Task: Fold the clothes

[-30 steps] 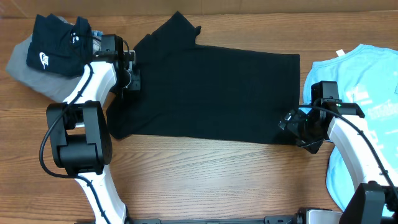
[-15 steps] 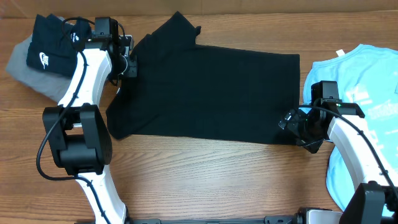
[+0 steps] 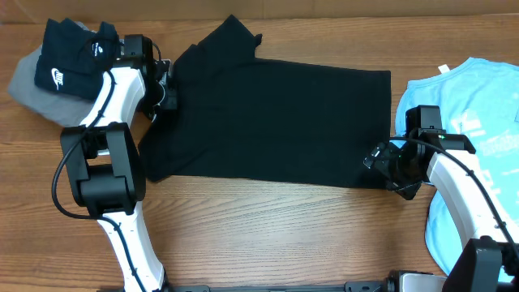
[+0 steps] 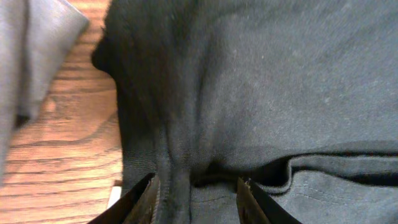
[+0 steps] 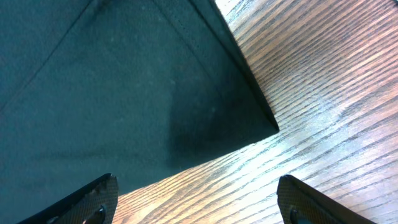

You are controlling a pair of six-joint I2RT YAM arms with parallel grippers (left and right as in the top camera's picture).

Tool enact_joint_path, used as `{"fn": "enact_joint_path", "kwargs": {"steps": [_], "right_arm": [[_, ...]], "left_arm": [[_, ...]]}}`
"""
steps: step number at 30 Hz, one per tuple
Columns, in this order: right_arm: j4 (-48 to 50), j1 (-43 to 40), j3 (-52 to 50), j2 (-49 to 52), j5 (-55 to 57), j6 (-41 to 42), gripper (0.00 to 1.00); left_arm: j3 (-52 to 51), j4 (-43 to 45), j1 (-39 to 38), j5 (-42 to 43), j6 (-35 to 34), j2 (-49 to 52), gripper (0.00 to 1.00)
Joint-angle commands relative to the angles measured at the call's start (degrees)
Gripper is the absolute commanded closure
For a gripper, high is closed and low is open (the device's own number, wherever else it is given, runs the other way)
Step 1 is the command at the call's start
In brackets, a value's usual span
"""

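Note:
The clothes, a large black T-shirt, lie spread flat across the middle of the table, one sleeve pointing to the far edge. My left gripper sits at the shirt's left edge near that sleeve. In the left wrist view its jaws stand apart, and a raised ridge of black fabric runs between them, close to the left finger. My right gripper hovers at the shirt's near right corner. It is wide open over bare wood, the shirt corner just ahead.
A smaller black garment with a white swoosh lies on a grey garment at the far left, close behind my left arm. The grey cloth also shows in the left wrist view. A light blue shirt lies at the right edge.
My left gripper has opened and moved a little toward the far edge along the shirt's left side. The right arm has not moved.

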Motion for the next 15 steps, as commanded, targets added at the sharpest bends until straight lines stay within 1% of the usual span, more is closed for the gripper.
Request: {"fn": "enact_joint_path", "kwargs": {"steps": [1, 3, 6, 8, 13, 15], "right_arm": [[0.24, -0.33, -0.37, 0.22, -0.33, -0.02, 0.15], [0.22, -0.33, -0.37, 0.22, -0.33, -0.02, 0.15], [0.24, -0.33, -0.37, 0.22, -0.33, -0.02, 0.15], [0.22, -0.33, -0.37, 0.22, -0.33, -0.02, 0.15], [0.2, -0.33, -0.37, 0.22, -0.33, -0.02, 0.16], [0.22, -0.33, -0.37, 0.22, -0.33, -0.02, 0.16]], "left_arm": [[-0.52, 0.07, -0.17, 2.03, 1.11, 0.57, 0.6], [-0.52, -0.17, -0.17, 3.23, 1.09, 0.61, 0.67], [-0.52, -0.22, -0.17, 5.09, 1.07, 0.61, 0.75], [-0.52, -0.48, -0.22, 5.27, 1.07, 0.63, 0.8], [-0.52, -1.36, -0.24, 5.22, 1.14, 0.66, 0.89], [-0.52, -1.68, -0.24, 5.25, 1.11, 0.66, 0.96]]}}
